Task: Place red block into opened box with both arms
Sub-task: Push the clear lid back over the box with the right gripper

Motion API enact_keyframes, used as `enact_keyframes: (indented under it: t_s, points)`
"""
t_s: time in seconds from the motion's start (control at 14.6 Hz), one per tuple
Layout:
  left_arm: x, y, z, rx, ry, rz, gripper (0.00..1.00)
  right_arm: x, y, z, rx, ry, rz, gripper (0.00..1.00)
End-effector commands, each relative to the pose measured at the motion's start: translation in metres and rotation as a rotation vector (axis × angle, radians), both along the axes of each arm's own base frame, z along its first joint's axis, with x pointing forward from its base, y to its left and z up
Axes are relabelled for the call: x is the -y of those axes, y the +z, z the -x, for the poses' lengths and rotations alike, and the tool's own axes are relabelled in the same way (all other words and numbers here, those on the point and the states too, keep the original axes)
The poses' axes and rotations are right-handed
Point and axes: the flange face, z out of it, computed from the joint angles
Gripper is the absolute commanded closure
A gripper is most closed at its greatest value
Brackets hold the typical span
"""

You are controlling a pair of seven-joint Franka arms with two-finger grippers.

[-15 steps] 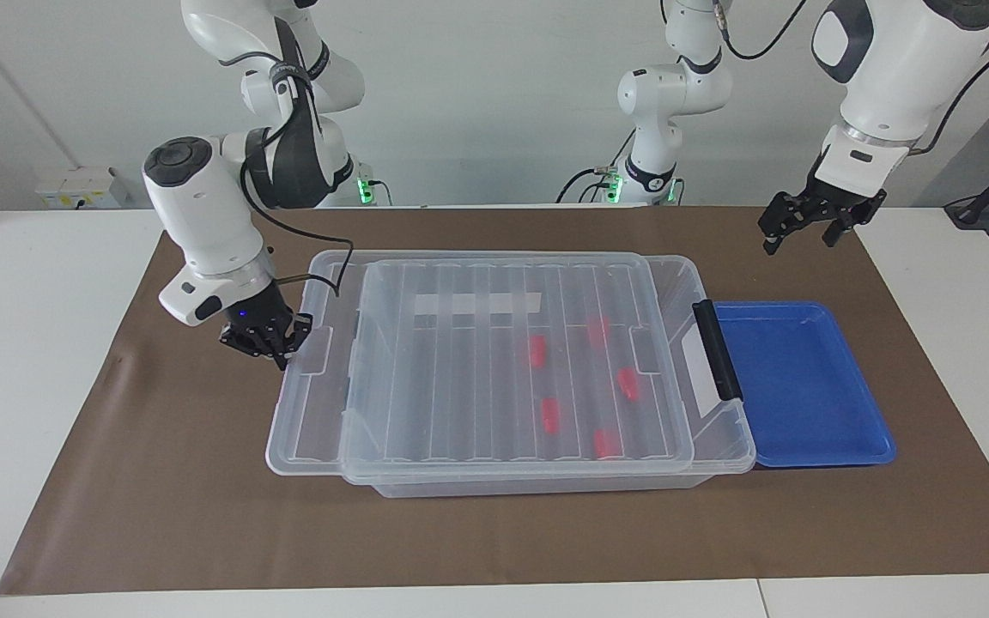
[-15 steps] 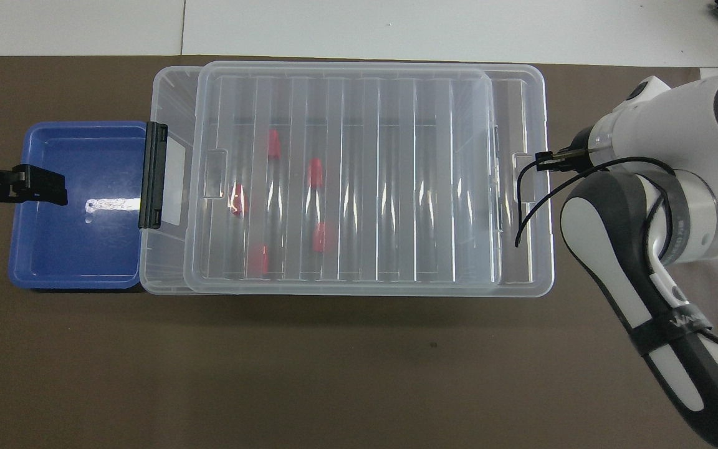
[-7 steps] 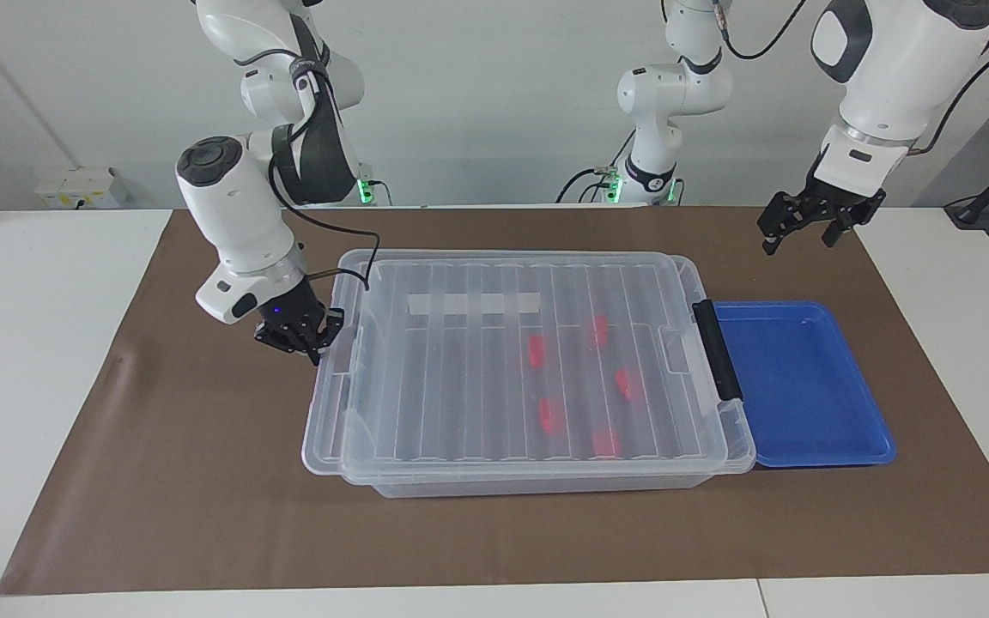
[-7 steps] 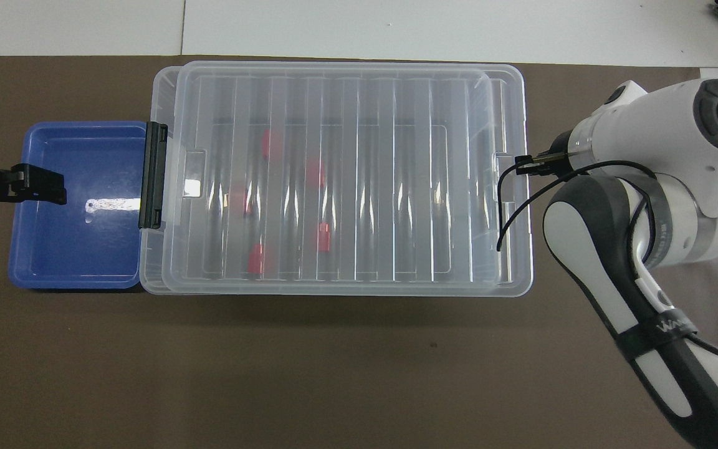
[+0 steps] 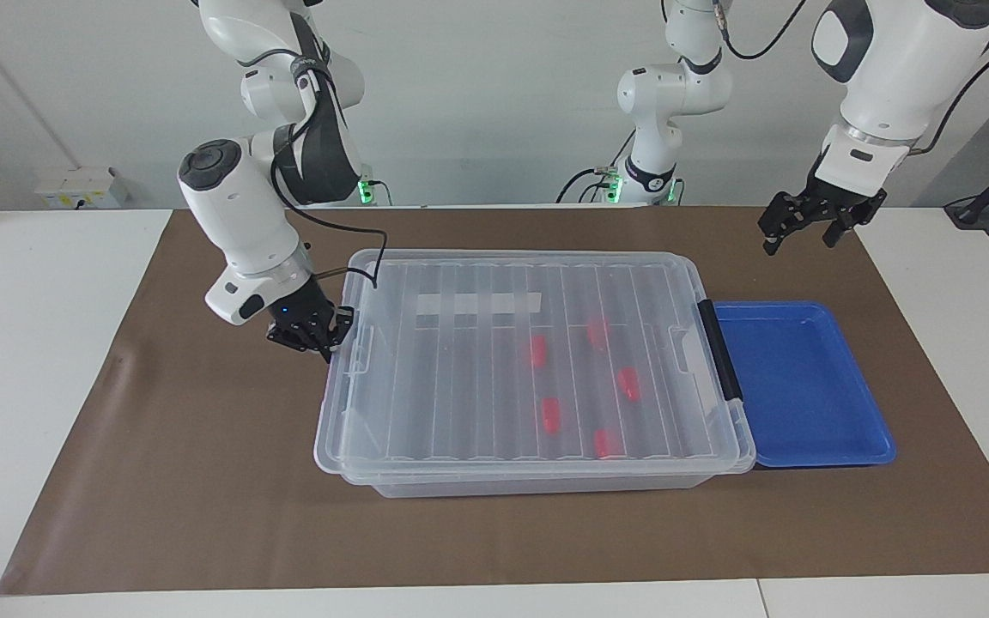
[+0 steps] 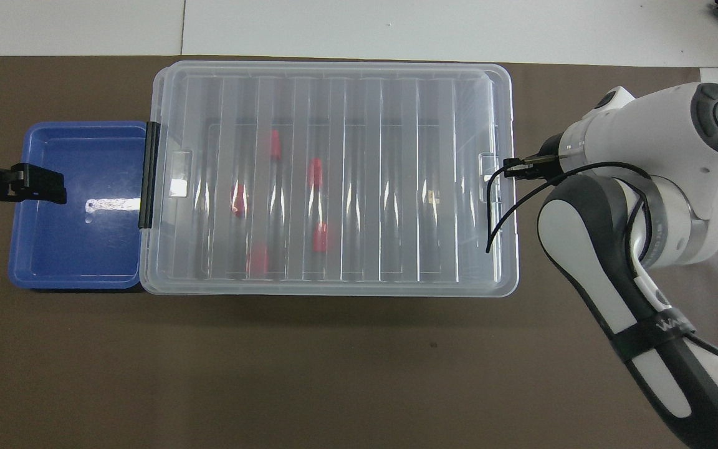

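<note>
Compared with a second ago: lid slid along the box toward the left arm's end, now lined up with the rim and covering the whole opening; earlier overhung at the right arm's end. Right gripper moved with it, now pressed against the lid's end tab, jaws shut with nothing between them. Left gripper unchanged, hanging up in the air over the brown mat near the blue tray, jaws spread wide, holding nothing; waiting.

Five red blocks seen through the ribbed clear lid, lying on the box floor in the half toward the left arm's end, scattered and apart from one another. Small, bright red, blurred by the plastic, so the stepped tops not readable. In the overhead view, same cluster under the lid. Black latch at the box end just beside the tray. White label strip on the box, under the lid. Box and tray resting on the mat on the white tabletop.
</note>
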Motion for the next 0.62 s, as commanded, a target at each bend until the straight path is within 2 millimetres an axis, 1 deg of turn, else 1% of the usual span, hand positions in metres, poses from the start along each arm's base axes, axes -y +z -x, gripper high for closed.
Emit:
enact_keyframes:
  t_s: [0.0, 0.14, 0.27, 0.34, 0.41, 0.48, 0.55]
  points:
    - [0.002, 0.003, 0.006, 0.016, -0.005, 0.018, 0.00, -0.004, -0.005, 0.006, 0.001, -0.012, -0.027, 1.00]
    - [0.002, 0.004, 0.005, 0.018, -0.004, 0.018, 0.00, 0.004, -0.003, 0.003, 0.004, -0.013, -0.005, 1.00]
    - [0.002, 0.003, 0.005, 0.016, -0.004, 0.018, 0.00, 0.016, 0.001, 0.001, 0.011, 0.000, 0.057, 1.00]
    - [0.002, 0.003, 0.005, 0.016, -0.004, 0.018, 0.00, 0.023, 0.007, 0.001, 0.018, 0.017, 0.114, 1.00]
    - [0.002, 0.003, 0.005, 0.016, -0.002, 0.018, 0.00, 0.032, 0.016, 0.002, 0.022, 0.020, 0.153, 1.00]
    - [0.002, 0.003, 0.005, 0.016, -0.002, 0.018, 0.00, 0.037, 0.027, 0.004, 0.016, 0.026, 0.176, 1.00]
    - [0.003, 0.003, 0.005, 0.016, -0.004, 0.018, 0.00, 0.044, 0.042, 0.007, 0.000, 0.019, 0.185, 0.68]
